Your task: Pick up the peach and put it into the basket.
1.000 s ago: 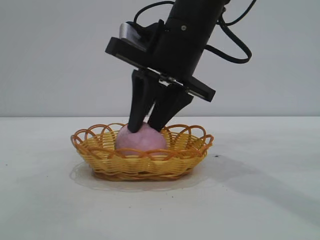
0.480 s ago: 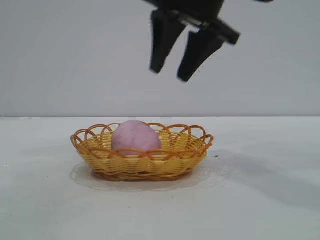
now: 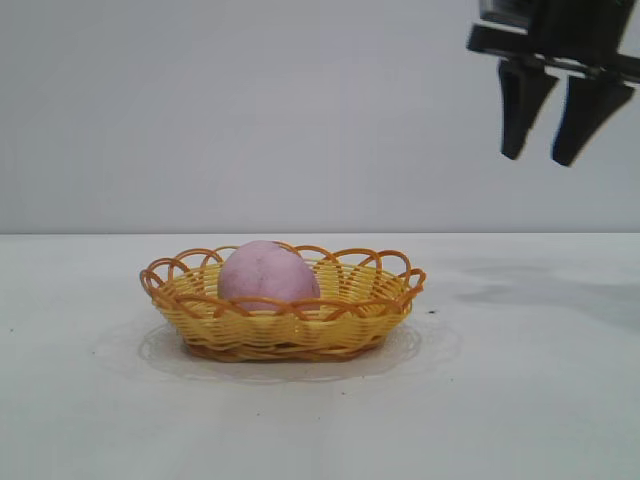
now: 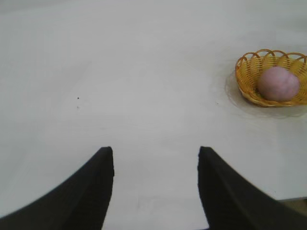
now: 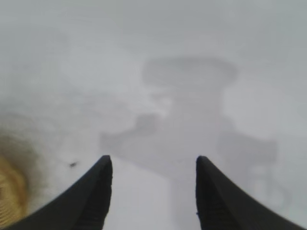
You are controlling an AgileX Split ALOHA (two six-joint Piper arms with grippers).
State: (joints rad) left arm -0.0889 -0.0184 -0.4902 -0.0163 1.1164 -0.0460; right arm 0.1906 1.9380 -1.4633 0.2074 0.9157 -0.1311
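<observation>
You get soft, even, fairly bright light across the white table [image 3: 320, 420], with no glare. Faint diffuse shadows lie on it: a pale halo around the basket [image 3: 285, 305] and a grey smear to the far right. Your exterior and left wrist views are reasonably sharp. Your right wrist view is hazy, showing a blurred arm shadow.

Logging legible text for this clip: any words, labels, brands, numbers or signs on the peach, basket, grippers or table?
None in any view.
The peach and the basket carry no print.
The right gripper, raised at the right with fingers open, shows no marking.
The left gripper, open over bare table, shows none either.
</observation>
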